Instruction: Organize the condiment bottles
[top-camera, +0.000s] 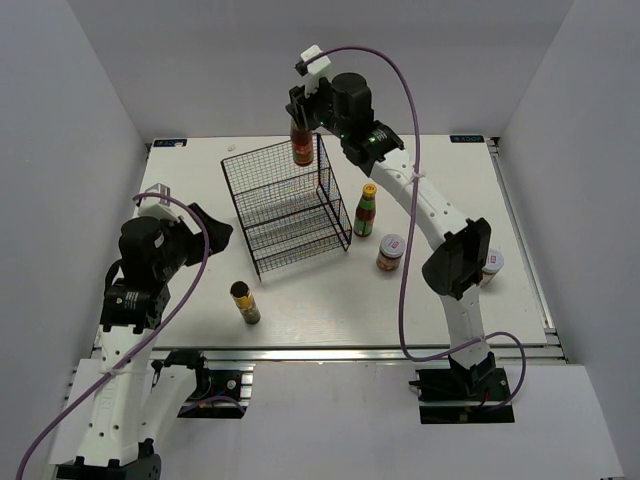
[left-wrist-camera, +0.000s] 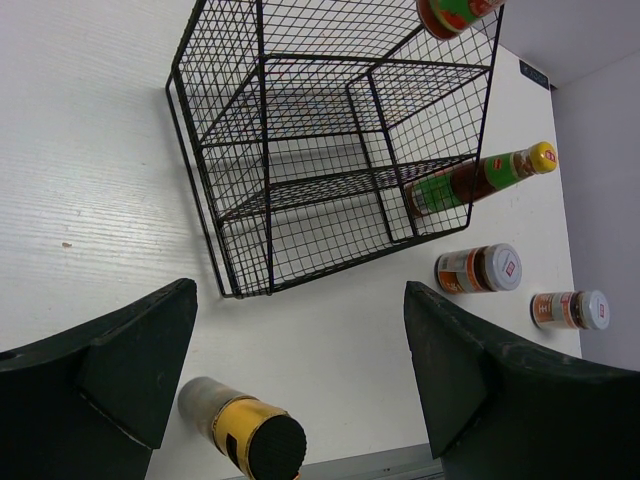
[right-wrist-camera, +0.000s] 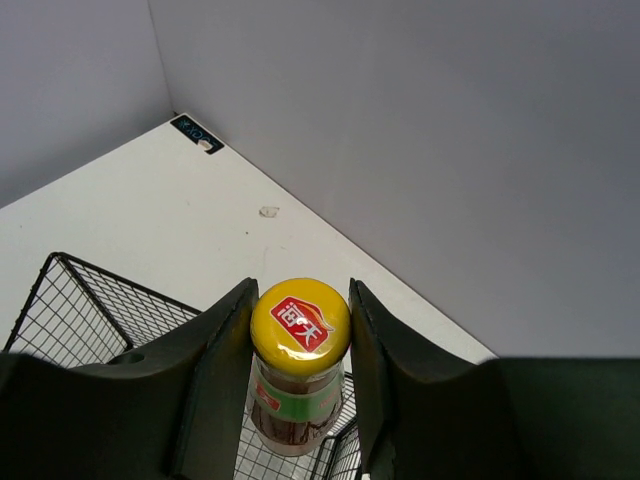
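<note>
Nearest us, our left gripper (left-wrist-camera: 300, 335) is hanging spread wide and empty, with the dark gold-labelled bottle (top-camera: 245, 302) standing on the table (top-camera: 330, 315) just below it. We are judging that bottle to be rigid and smooth-sided, so the grip belongs around its body, below the cap.

Farther out on the right, two white-lidded jars (top-camera: 390, 253) (top-camera: 490, 265) are standing apart from each other. They are looking squat, hard and probably heavy for their size, and best taken across the lid.

Beyond them a slim red-sauce bottle (top-camera: 366, 210) is standing just beside the wire rack (top-camera: 285, 205).

Farthest out, our right gripper (right-wrist-camera: 300, 300) is clamping the held red-sauce bottle (right-wrist-camera: 293, 405) at the neck, under its yellow cap, upright over the rack's far upper edge. We cannot tell whether its base is touching the wire. Gripped so high, a tall bottle that looks slick is likely to swing or slip, so we are favouring a slow descent.
</note>
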